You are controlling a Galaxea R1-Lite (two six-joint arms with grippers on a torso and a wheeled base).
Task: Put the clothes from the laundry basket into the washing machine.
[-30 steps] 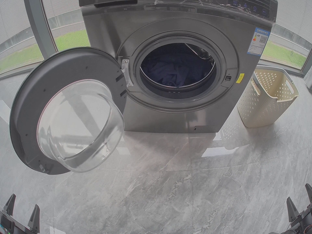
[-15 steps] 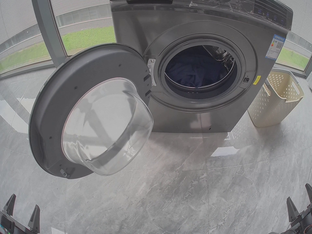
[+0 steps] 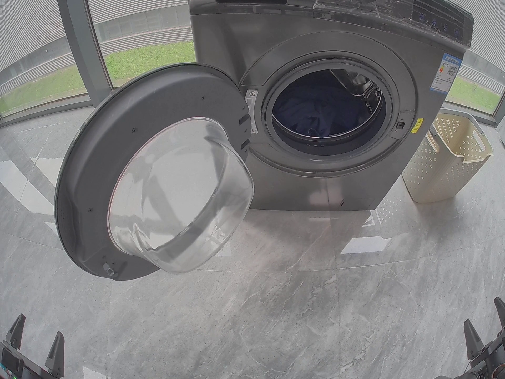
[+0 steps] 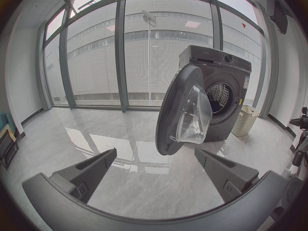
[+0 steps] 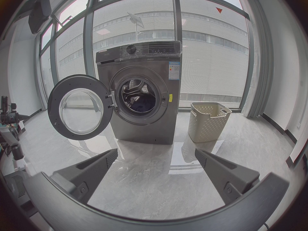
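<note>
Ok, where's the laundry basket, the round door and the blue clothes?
laundry basket point(image 3: 434, 172): head view, on its perforated side wall.
washing machine door point(image 3: 173, 101): head view, on the upper part of its grey frame.
dark blue clothes point(image 3: 318, 114): head view, on the middle of the heap.

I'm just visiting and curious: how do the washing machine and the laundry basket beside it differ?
The washing machine is dark grey and tall; the laundry basket is cream, perforated and lower. The machine opens at the front, its round door swung wide; the basket opens on top. Dark blue clothes lie inside the machine; none show in the basket. Both stand on the floor.
</note>
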